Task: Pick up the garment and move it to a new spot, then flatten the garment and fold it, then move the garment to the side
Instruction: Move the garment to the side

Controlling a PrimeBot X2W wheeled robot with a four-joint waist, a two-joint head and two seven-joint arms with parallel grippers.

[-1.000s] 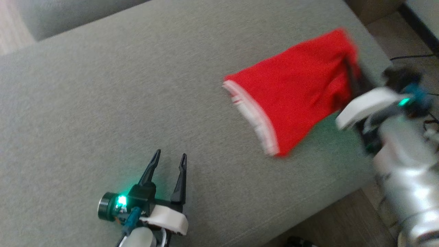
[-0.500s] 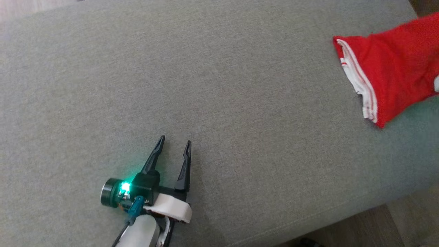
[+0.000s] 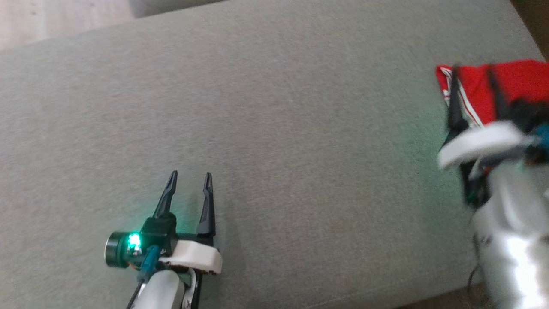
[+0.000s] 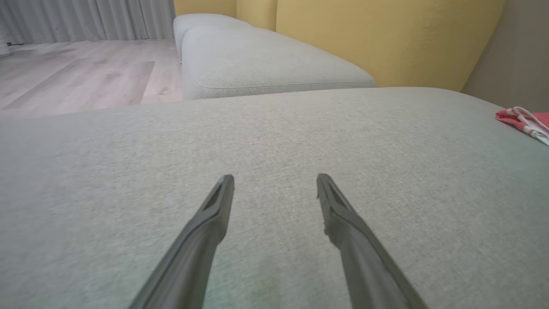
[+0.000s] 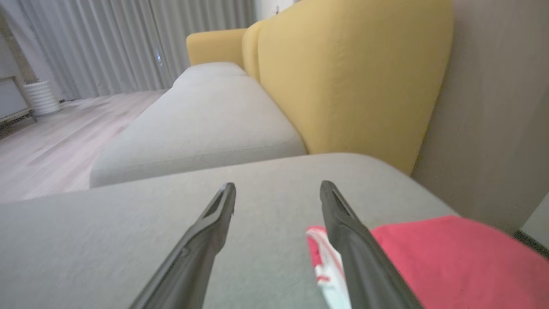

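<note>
Garment (image 3: pixel 519 77): lies red, white-trimmed, at right end of grey cushion (image 3: pixel 300 128). Right gripper (image 5: pixel 278 185): spread wide, empty, over that same end. Left gripper (image 3: pixel 191 174): spread wide, empty, near cushion's front edge.

garment (image 5: pixel 450 262): red knit cloth | cushion (image 3: pixel 274 128): grey woven, matt | floor (image 4: pixel 77 77): pale wood

The garment (image 3: pixel 517 79) is red with a white striped edge. It lies on the grey cushion (image 3: pixel 274 128), close to its right edge.
</note>
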